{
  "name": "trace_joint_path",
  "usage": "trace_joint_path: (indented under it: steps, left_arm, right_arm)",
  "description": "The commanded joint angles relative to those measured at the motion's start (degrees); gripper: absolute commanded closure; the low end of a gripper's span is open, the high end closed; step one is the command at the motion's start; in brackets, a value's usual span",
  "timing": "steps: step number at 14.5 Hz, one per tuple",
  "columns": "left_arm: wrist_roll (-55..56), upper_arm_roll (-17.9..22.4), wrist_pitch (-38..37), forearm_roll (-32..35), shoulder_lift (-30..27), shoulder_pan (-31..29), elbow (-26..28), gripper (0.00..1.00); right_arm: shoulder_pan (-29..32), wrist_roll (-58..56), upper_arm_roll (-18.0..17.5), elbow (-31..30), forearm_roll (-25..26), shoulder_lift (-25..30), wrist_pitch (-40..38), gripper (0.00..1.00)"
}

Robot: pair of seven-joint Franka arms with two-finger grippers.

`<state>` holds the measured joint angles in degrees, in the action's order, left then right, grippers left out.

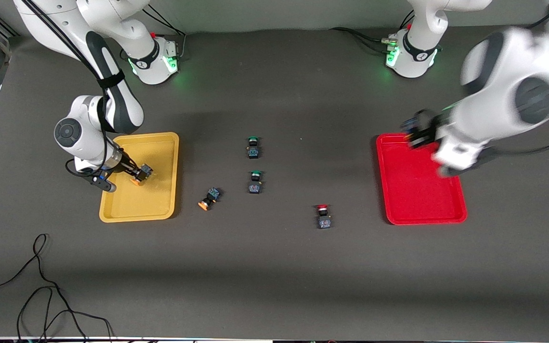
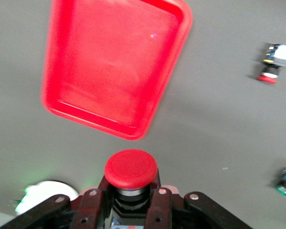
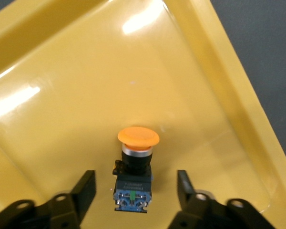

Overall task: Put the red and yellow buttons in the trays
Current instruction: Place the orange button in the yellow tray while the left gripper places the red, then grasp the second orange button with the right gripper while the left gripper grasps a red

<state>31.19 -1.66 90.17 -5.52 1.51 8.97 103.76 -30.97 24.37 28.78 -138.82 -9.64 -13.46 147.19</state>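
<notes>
Dark-bodied, orange-capped button (image 3: 136, 164) lies in glossy yellow tray (image 3: 229, 86).

I see one orange-capped button (image 3: 134, 168) lying in my yellow tray (image 1: 160, 143), another (image 1: 209, 197) tipped over on the tabletop beside it, a red-capped one (image 1: 323, 216) near the red tray (image 1: 417, 209).

A second red button (image 2: 130, 172) is gripped.

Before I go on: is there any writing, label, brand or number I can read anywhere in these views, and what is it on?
Nothing can be read.
Yellow button in the yellow tray: a label on its dark body, print too small to read.
Arm bases: a small round mark on the collar, too small to make out.
Red button in the left claw: no writing visible.
Red tray: no print.
</notes>
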Motion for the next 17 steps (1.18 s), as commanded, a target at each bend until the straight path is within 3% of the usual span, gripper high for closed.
trace_joint_path:
  steps: [1, 3, 5, 10, 15, 16, 17]
  left_arm:
    - [-7.8, -0.72, 1.22, 1.47, -2.91, -5.35, 6.18, 1.0]
    - [-7.9, -0.8, 5.95, 2.78, -2.39, -5.46, 11.17, 1.0]
    - [-7.9, -0.8, 15.86, 2.88, -1.86, -5.11, 19.25, 1.0]
    - [-7.99, -0.89, 32.92, 2.88, 6.04, -5.63, 26.57, 1.0]
    - [-8.08, -0.89, 45.24, 2.88, 12.55, -5.46, 30.0, 0.99]
    - [-8.25, -0.89, 46.22, 2.88, 13.43, -5.54, 30.27, 0.94]
    - [-9.12, -0.8, 46.15, 2.88, 13.52, -5.63, 30.27, 0.65]
  right_arm:
    - [0.3, -1.44, -0.39, 2.57, -1.09, 4.04, -4.0, 0.0]
    - [-0.32, 0.49, -1.7, 9.31, -3.18, 4.06, -10.66, 0.0]
    - [-0.32, 5.3, -7.57, 19.41, -10.2, 0.74, -16.38, 0.0]
    - [-0.41, 20.87, -17.43, 37.54, -10.75, -13.32, -19.05, 0.0]
    - [-1.45, 22.91, -18.85, 39.85, -10.49, -24.23, -15.72, 0.0]
    - [-2.68, 23.43, -18.76, 39.07, -10.49, -25.47, -14.57, 0.0]
    - [-2.78, 24.22, -18.76, 38.36, -10.49, -25.56, -13.61, 0.0]
